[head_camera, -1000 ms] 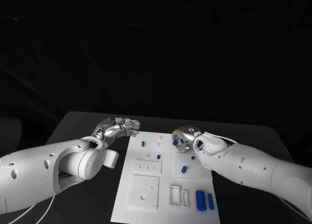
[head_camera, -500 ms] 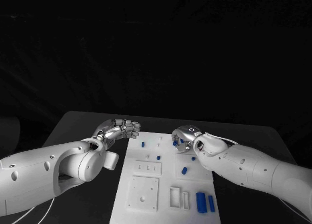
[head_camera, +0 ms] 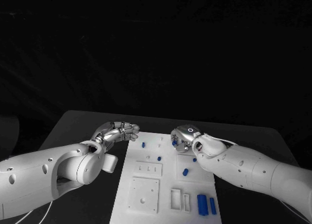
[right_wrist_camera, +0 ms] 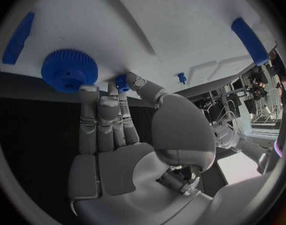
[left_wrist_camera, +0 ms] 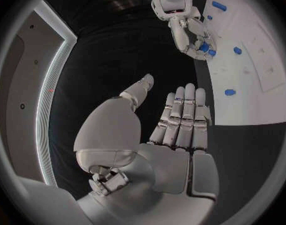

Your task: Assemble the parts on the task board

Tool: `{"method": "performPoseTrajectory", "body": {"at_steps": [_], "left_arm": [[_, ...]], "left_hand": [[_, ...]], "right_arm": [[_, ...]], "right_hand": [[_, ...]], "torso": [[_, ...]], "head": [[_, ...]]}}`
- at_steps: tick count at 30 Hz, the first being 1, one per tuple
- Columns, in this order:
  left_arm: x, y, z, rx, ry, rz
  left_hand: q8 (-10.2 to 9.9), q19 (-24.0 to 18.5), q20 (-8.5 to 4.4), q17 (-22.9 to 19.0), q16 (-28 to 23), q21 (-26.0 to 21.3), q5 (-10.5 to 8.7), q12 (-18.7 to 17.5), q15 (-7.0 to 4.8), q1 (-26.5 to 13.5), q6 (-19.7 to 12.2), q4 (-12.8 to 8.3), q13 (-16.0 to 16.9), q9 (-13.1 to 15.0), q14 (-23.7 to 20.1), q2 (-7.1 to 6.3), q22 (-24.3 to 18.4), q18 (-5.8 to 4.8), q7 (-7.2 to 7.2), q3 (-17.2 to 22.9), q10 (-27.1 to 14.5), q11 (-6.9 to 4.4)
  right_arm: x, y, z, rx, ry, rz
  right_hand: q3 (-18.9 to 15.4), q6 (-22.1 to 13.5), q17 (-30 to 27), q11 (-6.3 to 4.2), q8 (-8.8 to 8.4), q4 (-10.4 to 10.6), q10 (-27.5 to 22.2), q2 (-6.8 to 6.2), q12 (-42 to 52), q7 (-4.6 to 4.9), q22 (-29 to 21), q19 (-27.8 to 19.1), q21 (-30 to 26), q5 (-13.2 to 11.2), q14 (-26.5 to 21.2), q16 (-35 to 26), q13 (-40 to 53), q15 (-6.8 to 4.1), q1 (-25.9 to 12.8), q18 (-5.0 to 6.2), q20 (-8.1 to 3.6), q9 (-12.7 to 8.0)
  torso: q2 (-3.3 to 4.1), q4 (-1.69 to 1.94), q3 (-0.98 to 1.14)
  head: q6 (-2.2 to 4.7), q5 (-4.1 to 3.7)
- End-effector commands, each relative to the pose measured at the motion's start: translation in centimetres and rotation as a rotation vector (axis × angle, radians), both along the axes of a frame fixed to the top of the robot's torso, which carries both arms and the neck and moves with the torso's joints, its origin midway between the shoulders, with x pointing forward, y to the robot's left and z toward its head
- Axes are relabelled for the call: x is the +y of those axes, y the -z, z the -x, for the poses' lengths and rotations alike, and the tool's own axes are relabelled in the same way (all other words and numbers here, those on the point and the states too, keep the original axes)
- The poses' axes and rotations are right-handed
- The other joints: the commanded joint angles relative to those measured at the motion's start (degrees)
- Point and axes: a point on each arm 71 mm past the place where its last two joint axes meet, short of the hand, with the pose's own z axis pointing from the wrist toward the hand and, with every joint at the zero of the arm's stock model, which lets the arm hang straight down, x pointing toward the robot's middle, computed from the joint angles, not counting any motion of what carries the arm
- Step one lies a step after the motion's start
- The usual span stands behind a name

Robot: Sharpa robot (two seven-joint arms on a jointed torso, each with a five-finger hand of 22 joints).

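Your right robot hand [head_camera: 183, 138] sits over the far end of the task board [head_camera: 148, 196], and in its wrist view [right_wrist_camera: 127, 150] you can see the thumb and one fingertip closed on a small blue part [right_wrist_camera: 122, 82], right at the board's surface. The other fingers are curled and close together, alongside a blue gear [right_wrist_camera: 69, 70] that rests flat on the board just beside them. From the left wrist view you get the same right robot hand [left_wrist_camera: 194, 40] curled down onto the board with blue showing under its fingers.

Your left robot hand [head_camera: 119, 130] is off the board, over the dark tabletop [head_camera: 75, 126] just beside the board's far left corner. In its own wrist view [left_wrist_camera: 165, 135] the fingers are straight and side by side, thumb set apart, palm bare, nothing in it and nothing touched.

On the board itself you have several more small blue parts: one blue peg [head_camera: 143, 144] near the left robot hand, another blue piece [head_camera: 185, 171] at mid-board, and two blue bars [head_camera: 207, 205] lying side by side at the near right corner.
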Motion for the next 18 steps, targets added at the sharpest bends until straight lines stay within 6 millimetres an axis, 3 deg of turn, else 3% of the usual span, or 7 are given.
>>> {"method": "performPoseTrajectory", "body": {"at_steps": [1,18], "left_arm": [[-0.3,-0.1,0.1,-0.006,0.021,0.004],[0.1,-0.3,-0.1,-0.011,0.007,0.000]], "left_hand": [[-0.4,0.3,0.25,-0.1,-0.3,-0.2,0.19,-0.3,0.21,-0.6,0.4,-0.5,-0.1,-0.1,0.0,0.08,1.1,0.79,0.22,0.0,0.2,0.07],[-0.4,0.2,0.26,-0.1,-0.4,-0.2,0.19,-0.5,0.22,-0.6,0.3,-0.6,-0.1,-0.2,0.0,0.03,1.1,0.80,0.25,0.2,0.1,0.13]], "right_arm": [[0.3,1.4,0.6,0.039,0.002,0.046],[1.4,-1.0,1.1,-0.077,0.011,-0.020]], "right_hand": [[0.6,0.6,-0.1,-0.34,0.33,0.0,2.5,0.82,0.2,-0.12,1.2,0.5,0.4,-0.3,-1.1,0.3,0.2,-1.60,0.2,4.03,-0.38,0.5],[1.1,1.4,-0.3,-0.67,0.57,-0.2,3.3,0.52,0.2,-0.48,1.3,0.5,1.2,-0.3,-1.2,0.7,0.7,-1.91,0.4,4.03,-0.57,0.9]], "torso": [[0.20,-0.10,-0.06],[0.56,-0.34,-0.07]], "head": [[0.18,0.09],[1.18,0.42]]}}
